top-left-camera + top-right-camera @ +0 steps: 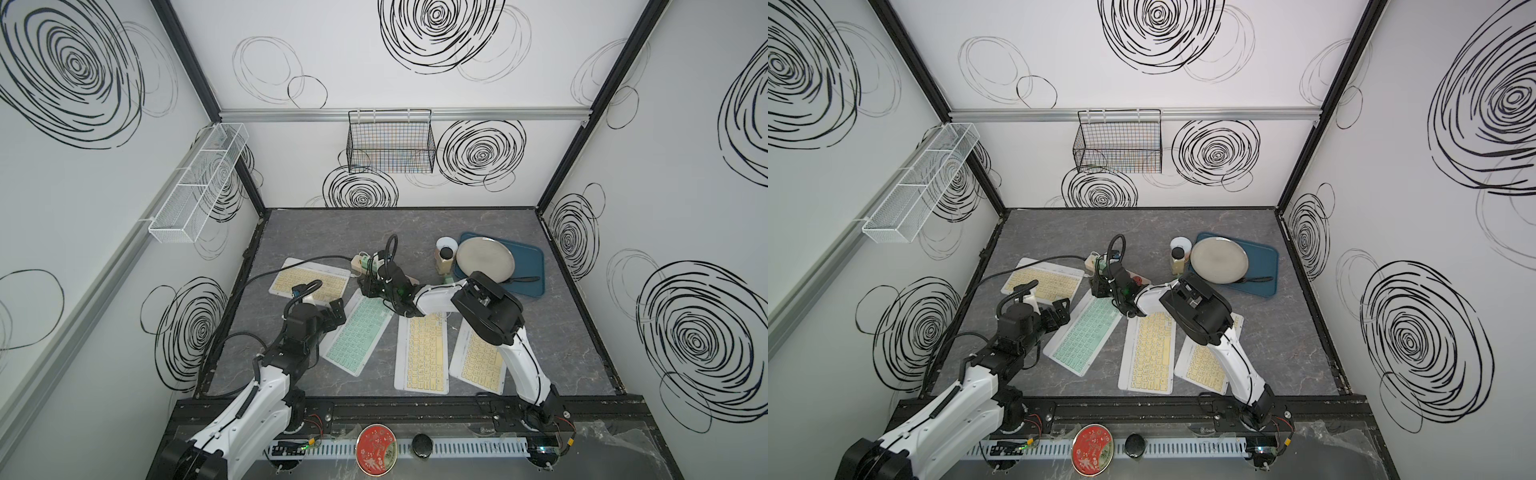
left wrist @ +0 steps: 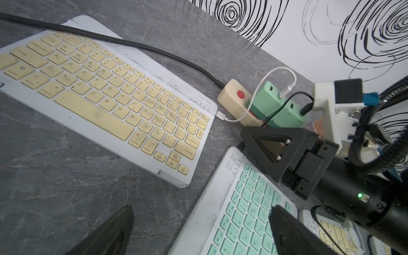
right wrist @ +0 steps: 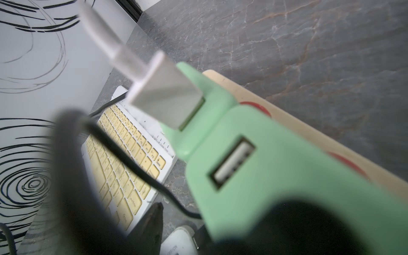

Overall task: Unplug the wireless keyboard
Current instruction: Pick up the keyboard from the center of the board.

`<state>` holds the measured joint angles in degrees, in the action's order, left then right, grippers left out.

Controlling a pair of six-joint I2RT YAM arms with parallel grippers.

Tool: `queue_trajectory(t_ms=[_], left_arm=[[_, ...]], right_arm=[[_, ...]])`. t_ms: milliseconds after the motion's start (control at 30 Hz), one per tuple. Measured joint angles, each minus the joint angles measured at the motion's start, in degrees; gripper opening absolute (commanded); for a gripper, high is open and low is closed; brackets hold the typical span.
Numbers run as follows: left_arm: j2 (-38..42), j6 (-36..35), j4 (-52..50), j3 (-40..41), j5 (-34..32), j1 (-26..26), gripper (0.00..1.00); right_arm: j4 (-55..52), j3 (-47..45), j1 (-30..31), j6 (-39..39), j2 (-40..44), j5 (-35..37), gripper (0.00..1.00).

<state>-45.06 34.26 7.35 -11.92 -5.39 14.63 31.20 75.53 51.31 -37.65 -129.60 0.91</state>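
Wireless keyboard [image 2: 106,95], mint keys, middle left of the surface [image 2: 66,176]: unplugging not yet done.
White cable [image 2: 277,70] appears joined at both ends, yellow keyboard's corner to green charger [image 2: 262,103] on the power strip [image 2: 229,92]; pulling the mint keyboard's black cable free is left. Right fingers [image 2: 298,143] sit at the mint keyboard's far corner; whether they grip anything cannot be told, the wrist view blurred by a black lead [image 3: 132,163]. Left fingers [image 2: 114,229] stand wide and empty over the mint keyboard's [image 2: 242,209] edge.

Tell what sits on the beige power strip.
Two green chargers, holding a white cable and a black cable, beside a red switch. The right gripper hides the far end of the strip.
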Motion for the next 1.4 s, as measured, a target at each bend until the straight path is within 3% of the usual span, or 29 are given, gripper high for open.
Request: queue_trajectory(t_ms=[333, 567, 867, 1133, 1233, 1300, 1400], left_arm=[[0.2, 0.0, 0.0, 0.0, 0.0, 0.0, 1.0], [0.2, 0.0, 0.0, 0.0, 0.0, 0.0, 0.99], [-0.2, -0.4, 0.0, -0.2, 0.0, 0.0, 0.99], [-0.5, -1.3, 0.0, -1.3, -1.6, 0.0, 0.99], [-1.5, -1.3, 0.2, -1.8, -1.8, 0.0, 0.99], [-2.6, -1.3, 0.6, -1.8, -1.4, 0.0, 0.99], [-5.1, -1.3, 1.3, -1.8, -0.3, 0.0, 0.99]], right_arm=[[2.5, 0.9, 0.3, 0.7, -1.5, 0.1, 0.54], [2.6, 0.9, 0.2, 3.3, -1.5, -0.2, 0.28], [2.6, 0.9, 0.1, 6.3, -1.5, -0.8, 0.03], [2.6, 0.5, 0.0, 7.2, -1.2, -1.5, 0.0], [2.5, 0.2, 0.0, 7.6, -0.6, -2.4, 0.07], [2.5, 0.2, 0.0, 8.1, -0.4, -3.2, 0.01], [2.5, 0.1, 0.0, 8.5, 0.3, -4.3, 0.0]])
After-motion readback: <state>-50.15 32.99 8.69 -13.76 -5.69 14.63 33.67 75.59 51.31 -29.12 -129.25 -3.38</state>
